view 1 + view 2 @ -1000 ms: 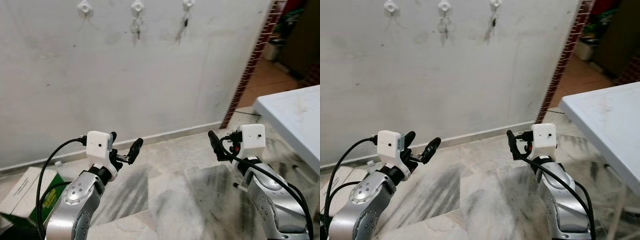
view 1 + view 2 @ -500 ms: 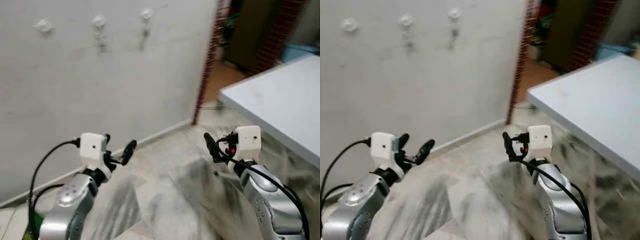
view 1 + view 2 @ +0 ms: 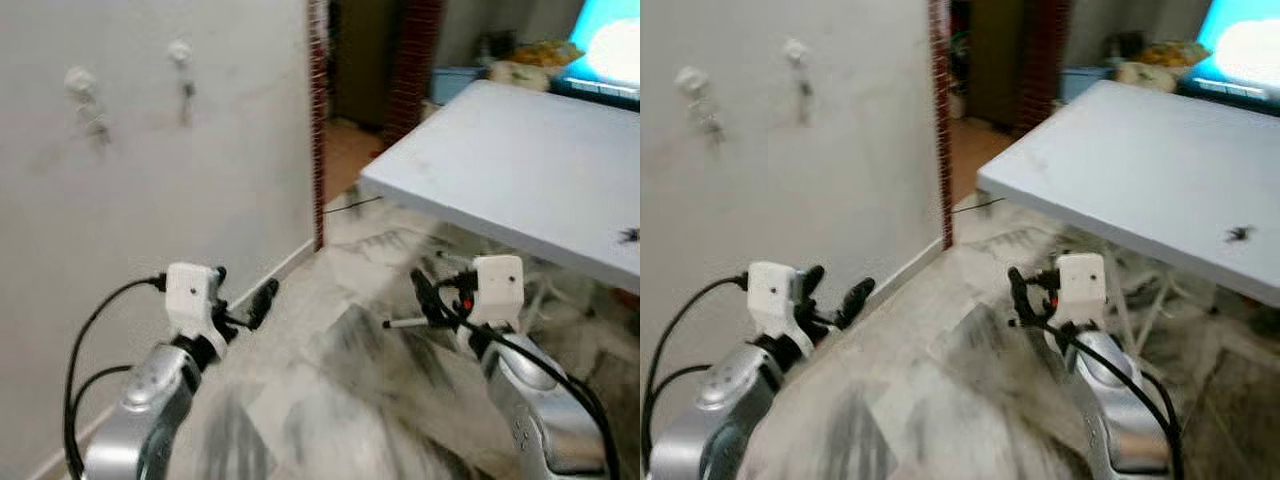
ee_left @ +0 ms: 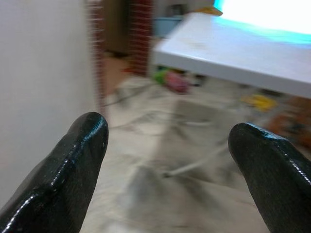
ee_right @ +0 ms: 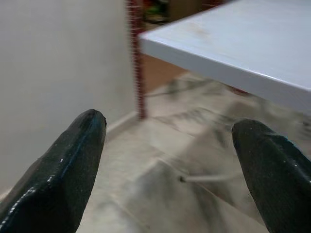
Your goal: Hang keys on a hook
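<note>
Grippers both spread open and empty: left gripper [image 4: 167,145] just right of the wall hooks [image 3: 180,52], right gripper [image 5: 170,150] in front of the white table [image 3: 520,160].

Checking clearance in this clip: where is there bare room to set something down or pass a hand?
The white table top is mostly bare, save a small dark object near its front edge. The floor between the open left gripper and open right gripper is free. Crowded: table legs underneath.

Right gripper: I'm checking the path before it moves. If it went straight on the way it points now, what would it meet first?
Probably the marble floor beneath the white table. The right gripper is open and empty, with nothing nearer between its fingers. Blur leaves depth uncertain.
</note>
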{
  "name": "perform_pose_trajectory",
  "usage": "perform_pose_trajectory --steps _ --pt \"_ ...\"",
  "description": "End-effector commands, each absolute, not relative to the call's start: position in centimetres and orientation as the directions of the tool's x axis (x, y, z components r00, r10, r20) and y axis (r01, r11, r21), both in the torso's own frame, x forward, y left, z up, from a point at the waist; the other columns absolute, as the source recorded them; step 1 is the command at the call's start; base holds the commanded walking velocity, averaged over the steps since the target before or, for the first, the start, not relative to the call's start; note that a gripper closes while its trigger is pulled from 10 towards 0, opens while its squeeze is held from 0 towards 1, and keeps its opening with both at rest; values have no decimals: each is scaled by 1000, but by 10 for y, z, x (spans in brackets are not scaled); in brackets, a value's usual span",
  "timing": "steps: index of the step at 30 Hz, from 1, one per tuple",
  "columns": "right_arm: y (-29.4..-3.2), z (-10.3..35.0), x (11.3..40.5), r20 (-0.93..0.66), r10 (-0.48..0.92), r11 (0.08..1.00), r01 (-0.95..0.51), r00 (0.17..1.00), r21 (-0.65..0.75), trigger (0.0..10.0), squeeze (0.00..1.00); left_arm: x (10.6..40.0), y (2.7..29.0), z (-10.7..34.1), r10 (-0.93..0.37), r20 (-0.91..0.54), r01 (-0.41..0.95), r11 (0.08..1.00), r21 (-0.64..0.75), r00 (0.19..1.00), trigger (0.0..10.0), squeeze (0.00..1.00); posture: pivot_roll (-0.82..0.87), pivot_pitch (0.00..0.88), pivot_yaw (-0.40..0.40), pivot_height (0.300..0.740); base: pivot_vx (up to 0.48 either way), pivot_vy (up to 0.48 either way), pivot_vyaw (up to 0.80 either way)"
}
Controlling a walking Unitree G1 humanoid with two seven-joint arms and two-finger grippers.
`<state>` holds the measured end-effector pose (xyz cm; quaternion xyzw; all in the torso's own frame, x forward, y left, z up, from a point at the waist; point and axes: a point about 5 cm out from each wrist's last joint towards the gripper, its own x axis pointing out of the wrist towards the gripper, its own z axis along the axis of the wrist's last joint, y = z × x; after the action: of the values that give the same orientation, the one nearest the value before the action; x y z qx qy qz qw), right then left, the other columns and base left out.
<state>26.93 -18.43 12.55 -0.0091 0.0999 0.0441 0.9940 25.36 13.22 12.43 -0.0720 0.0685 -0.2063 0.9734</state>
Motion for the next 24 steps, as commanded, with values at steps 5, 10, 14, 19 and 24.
perform_pose_trajectory --steps 5,10,14,19,24 --pt "-176 132 273 -172 101 995 -100 980 13 10000 0 256 144 128 -384 -101 370 919 -138 918 10000 0 10 0 44 740 0 0 -313" --pt "-178 133 273 -167 83 996 -81 982 20 10000 0 255 146 128 -387 -102 375 919 -121 917 10000 0 6 3 45 740 0 0 0" --pt "-180 131 272 -184 77 997 -73 980 24 10000 0 253 145 127 -393 -100 380 917 -123 914 10000 0 6 3 45 740 0 0 -778" --pt "-179 132 272 -181 74 997 -73 981 9 10000 0 253 142 125 -384 -101 368 918 -150 918 10000 0 -1 10 37 740 0 -166 -769" --pt "-179 145 274 -52 80 980 -89 995 -179 10000 0 254 142 126 -369 -68 356 921 -157 927 10000 0 -1 11 37 740 0 -83 -590"
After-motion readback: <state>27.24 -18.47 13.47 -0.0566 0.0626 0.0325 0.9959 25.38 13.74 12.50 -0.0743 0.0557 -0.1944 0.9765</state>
